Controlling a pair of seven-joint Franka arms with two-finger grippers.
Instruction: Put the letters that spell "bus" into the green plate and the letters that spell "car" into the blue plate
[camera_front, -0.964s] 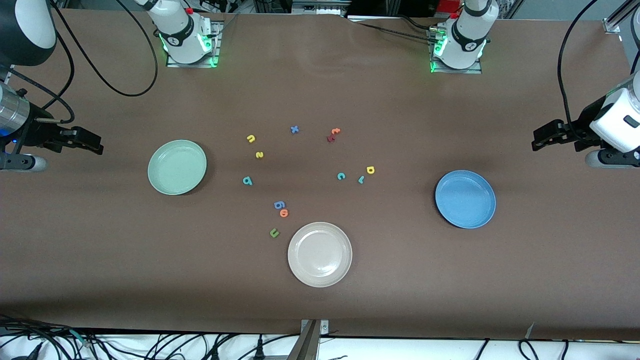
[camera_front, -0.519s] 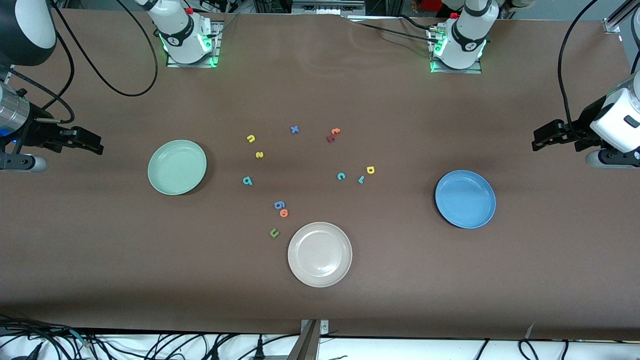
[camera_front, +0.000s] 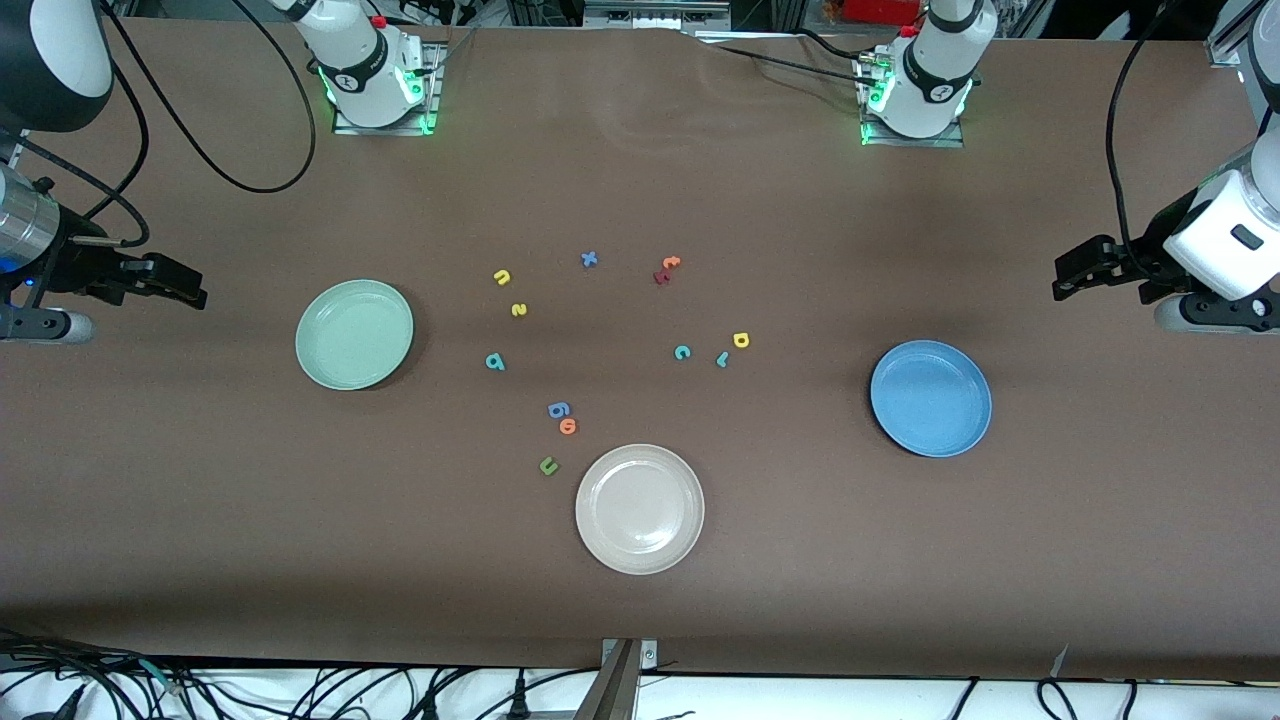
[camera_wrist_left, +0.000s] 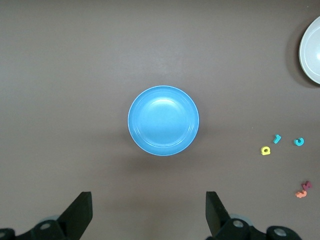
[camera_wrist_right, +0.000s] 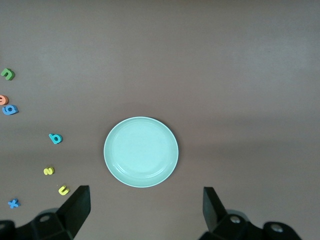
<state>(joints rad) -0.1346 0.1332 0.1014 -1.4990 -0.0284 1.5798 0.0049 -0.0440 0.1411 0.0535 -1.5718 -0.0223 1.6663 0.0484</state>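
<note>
Green plate and blue plate both bare on the tabletop, with "bus" letters and "car" letters scattered between them. Beige-white plate at six o'clock of the scatter. Left end effector released, high at two o'clock of the blue plate; right end effector released, at nine o'clock of the green one.

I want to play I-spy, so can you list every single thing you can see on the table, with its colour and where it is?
green plate: 1, mint green, toward the right arm's end of the table
blue plate: 1, bright blue, toward the left arm's end
beige-white plate: 1, nearest the front camera
"bus" letters: yellow u, yellow s, teal b, on the table beside the green plate
"car" letters: teal c, teal r, yellow a, mid-table
other letters: blue x, orange-and-red pair, blue g, orange o, dark green u
right gripper: open, up near the green plate
left gripper: open, up near the blue plate
</note>
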